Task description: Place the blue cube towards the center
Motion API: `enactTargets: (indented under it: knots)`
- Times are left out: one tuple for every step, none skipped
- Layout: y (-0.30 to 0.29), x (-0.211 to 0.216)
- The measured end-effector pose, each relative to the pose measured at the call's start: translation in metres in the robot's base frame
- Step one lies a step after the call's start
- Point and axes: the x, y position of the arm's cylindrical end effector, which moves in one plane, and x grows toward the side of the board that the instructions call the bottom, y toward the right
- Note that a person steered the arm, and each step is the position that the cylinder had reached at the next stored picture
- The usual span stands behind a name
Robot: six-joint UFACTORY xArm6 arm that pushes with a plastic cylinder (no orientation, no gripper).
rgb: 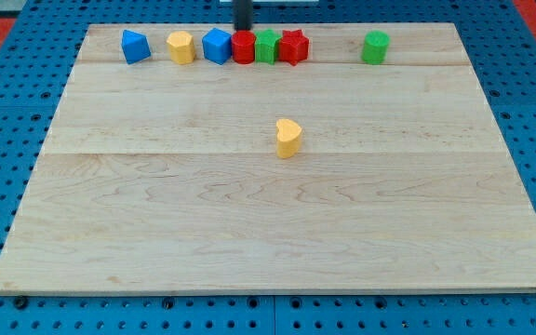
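Note:
The blue cube (217,46) sits near the view's top edge of the wooden board (277,223), touching a red cylinder (243,47) on its right. My tip (243,28) is a dark rod at the view's top, just above and behind the red cylinder, slightly right of the blue cube. A second blue block (135,46), wedge-like, lies further left. A yellow block (181,46) sits between the two blue blocks.
A green block (266,46) and a red star-like block (293,46) continue the row to the right of the red cylinder. A green block (375,46) stands apart at the top right. A yellow heart-like block (288,138) lies near the board's centre.

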Motion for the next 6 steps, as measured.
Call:
enactTargets:
  knots:
    - [-0.008,0.038]
    - [-0.008,0.092]
    - [0.0,0.136]
    - [-0.049,0.12]
    - [-0.022,0.156]
    - [0.051,0.192]
